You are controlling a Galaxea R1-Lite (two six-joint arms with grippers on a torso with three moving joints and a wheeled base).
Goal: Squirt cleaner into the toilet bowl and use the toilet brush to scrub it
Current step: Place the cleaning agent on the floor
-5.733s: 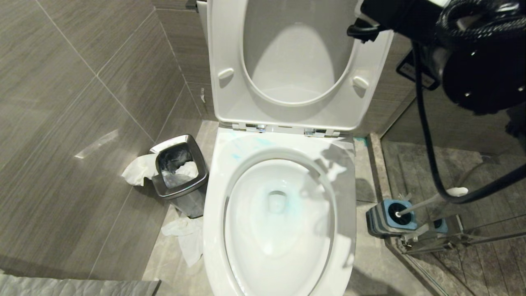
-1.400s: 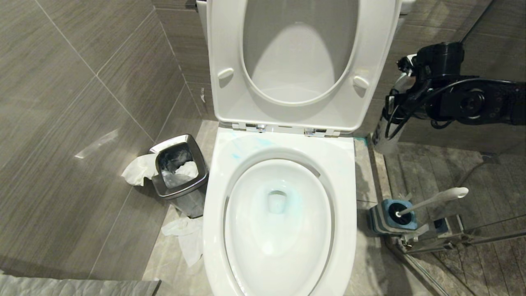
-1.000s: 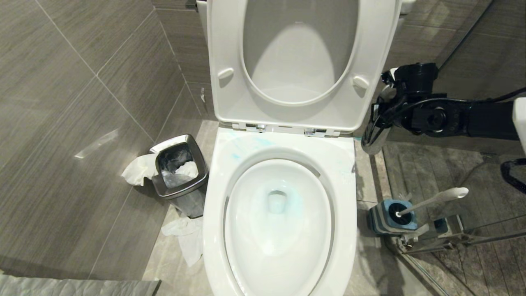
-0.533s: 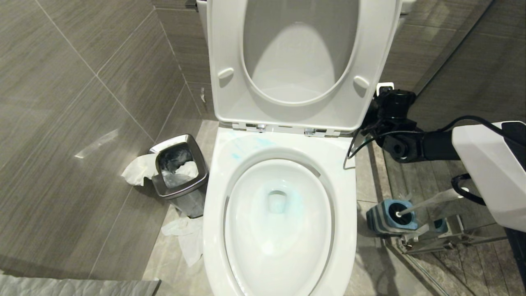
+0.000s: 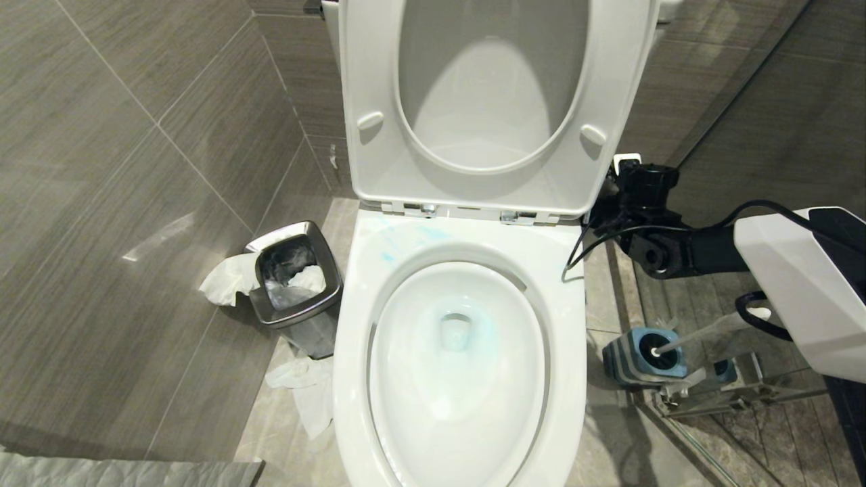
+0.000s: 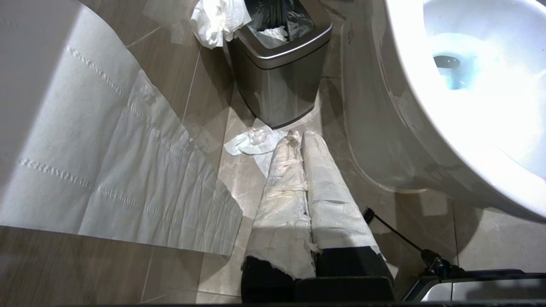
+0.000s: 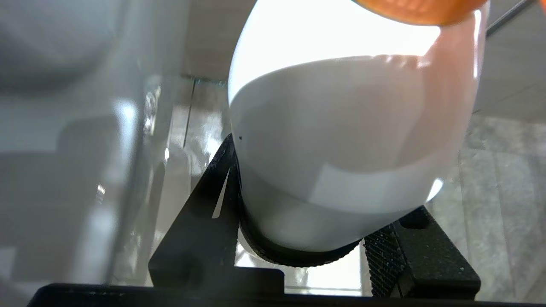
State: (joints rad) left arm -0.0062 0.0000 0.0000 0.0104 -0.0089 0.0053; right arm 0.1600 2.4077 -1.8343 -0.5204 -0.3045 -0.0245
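Note:
The toilet bowl (image 5: 565, 304) stands in the middle with its seat and lid up and pale blue streaks round the drain. The cleaner (image 7: 341, 140), a white bottle with an orange collar, sits between the fingers of my right gripper (image 7: 324, 200), which is shut on it. In the head view my right arm (image 5: 666, 247) reaches low beside the toilet's back right corner and hides the bottle. The toilet brush (image 5: 697, 333) stands in its blue-and-grey holder (image 5: 632, 362) on the floor to the right. My left gripper (image 6: 298, 138) is shut, wrapped in white paper, parked low at the bowl's left.
A square steel bin (image 5: 298, 284) with crumpled tissue (image 5: 308, 392) round it stands left of the toilet. A glass shower partition with a metal foot (image 5: 717, 396) runs just right of the brush holder. A sheet of toilet paper (image 6: 106, 170) hangs near the left gripper.
My right arm has come down from high above the toilet's right side to low beside its back right corner, still carrying the bottle. The left arm has not moved.

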